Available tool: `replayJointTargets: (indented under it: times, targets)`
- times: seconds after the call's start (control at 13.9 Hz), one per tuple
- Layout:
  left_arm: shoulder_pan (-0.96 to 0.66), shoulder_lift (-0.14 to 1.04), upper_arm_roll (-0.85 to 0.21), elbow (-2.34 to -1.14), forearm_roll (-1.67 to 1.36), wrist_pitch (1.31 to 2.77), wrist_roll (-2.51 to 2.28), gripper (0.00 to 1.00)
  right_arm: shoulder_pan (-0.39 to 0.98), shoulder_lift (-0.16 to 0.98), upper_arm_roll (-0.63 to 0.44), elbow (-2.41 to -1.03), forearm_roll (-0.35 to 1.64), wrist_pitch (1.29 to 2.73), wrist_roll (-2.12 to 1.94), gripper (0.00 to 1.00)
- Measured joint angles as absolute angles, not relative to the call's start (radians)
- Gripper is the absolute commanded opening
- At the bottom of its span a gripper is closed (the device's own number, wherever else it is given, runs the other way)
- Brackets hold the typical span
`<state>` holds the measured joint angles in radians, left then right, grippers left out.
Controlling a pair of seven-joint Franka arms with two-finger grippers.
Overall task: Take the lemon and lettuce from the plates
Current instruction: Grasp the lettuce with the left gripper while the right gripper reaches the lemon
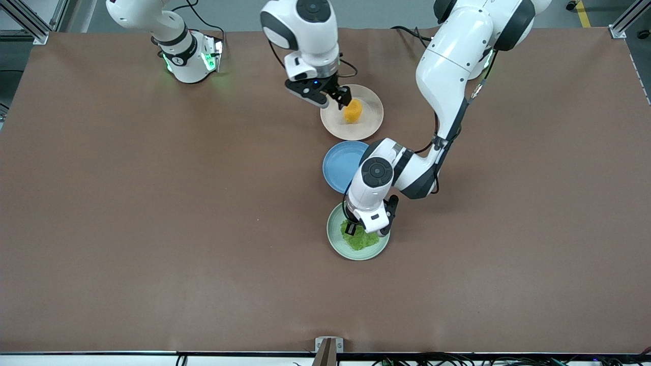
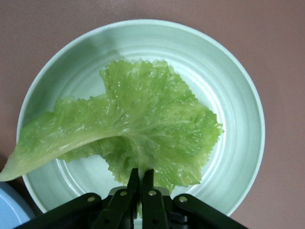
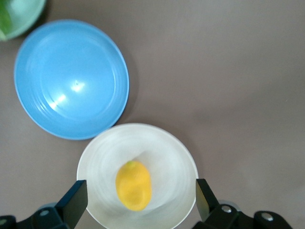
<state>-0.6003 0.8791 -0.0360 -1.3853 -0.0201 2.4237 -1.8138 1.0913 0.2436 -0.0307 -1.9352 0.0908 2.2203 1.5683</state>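
- My left gripper [image 2: 139, 191] is down in the mint green plate [image 1: 335, 243], clenched on the lettuce [image 2: 138, 129] at the leaf's edge (pale rib trailing over the rim).
- My right gripper [image 3: 138, 200] hovers, fingers spread wide, over the lemon [image 3: 133, 185] lying in the beige-pink plate [image 1: 368, 122].
- A blue plate [image 1: 338, 165] sits between them.

A big brown worktop [image 1: 152, 229] is stretching wide under me, and its cover is lying smooth and flat. Soft light is shining down on it, making gentle shadows. Gray floor [image 1: 386, 12] is showing along the top edge. Silver metal frame bars are standing at both top corners [image 1: 30, 23] [image 1: 628, 20]. A yellow line [image 1: 584, 14] is running across the floor. Black cables [image 1: 457, 360] are hanging along the bottom edge, beside a small metal bracket [image 1: 328, 348].
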Motion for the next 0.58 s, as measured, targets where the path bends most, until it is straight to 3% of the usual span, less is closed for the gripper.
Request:
replayJointTargets:
  times: [0.58]
  targets:
    - [-0.589, 0.79, -0.041, -1.362, -0.021, 2.299, -1.814, 0.0, 1.19, 0.446, -0.033, -1.885, 0.018, 2.36, 1.766, 1.0]
